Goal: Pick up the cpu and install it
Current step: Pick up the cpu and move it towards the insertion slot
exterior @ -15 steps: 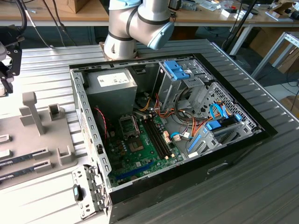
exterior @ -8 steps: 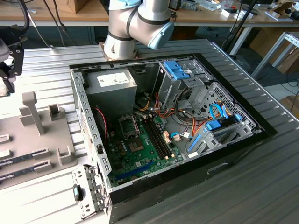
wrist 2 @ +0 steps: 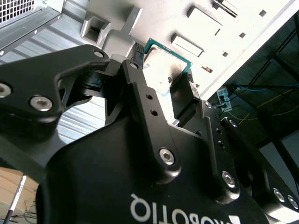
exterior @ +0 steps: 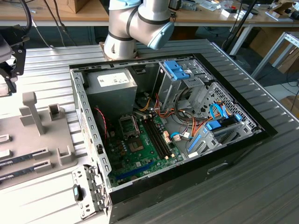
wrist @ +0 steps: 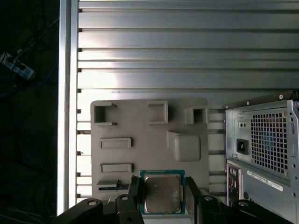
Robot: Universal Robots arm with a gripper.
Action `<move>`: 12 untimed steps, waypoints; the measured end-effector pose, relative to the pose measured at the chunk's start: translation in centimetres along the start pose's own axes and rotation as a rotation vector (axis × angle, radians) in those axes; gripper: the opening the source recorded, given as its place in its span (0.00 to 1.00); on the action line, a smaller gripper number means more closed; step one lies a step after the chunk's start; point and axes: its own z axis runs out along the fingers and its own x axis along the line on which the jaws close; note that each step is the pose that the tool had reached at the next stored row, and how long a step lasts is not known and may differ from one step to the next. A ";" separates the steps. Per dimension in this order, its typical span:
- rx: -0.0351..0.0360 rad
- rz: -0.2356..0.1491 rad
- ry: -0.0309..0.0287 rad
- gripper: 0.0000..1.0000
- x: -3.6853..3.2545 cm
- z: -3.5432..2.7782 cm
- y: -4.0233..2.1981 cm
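An open computer case (exterior: 210, 164) lies on a ribbed metal table (exterior: 261, 191), with the arm (exterior: 140, 23) rising behind it. Inside sit a grey power supply (exterior: 112, 91), a green motherboard (exterior: 140, 156) and blue drive brackets (exterior: 180, 70). A grey fixture plate (exterior: 42, 156) lies at the exterior view's left

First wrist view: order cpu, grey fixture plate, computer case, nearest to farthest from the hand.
1. cpu: gripped in the hand.
2. grey fixture plate: directly beneath the hand.
3. computer case: off beside the plate.
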 end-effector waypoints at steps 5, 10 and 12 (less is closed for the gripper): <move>0.0000 0.000 0.0000 0.47 -0.15 0.01 0.00; 0.0000 0.000 0.0000 0.47 -0.29 0.01 0.00; 0.0000 0.000 0.0001 0.47 -0.33 0.01 0.00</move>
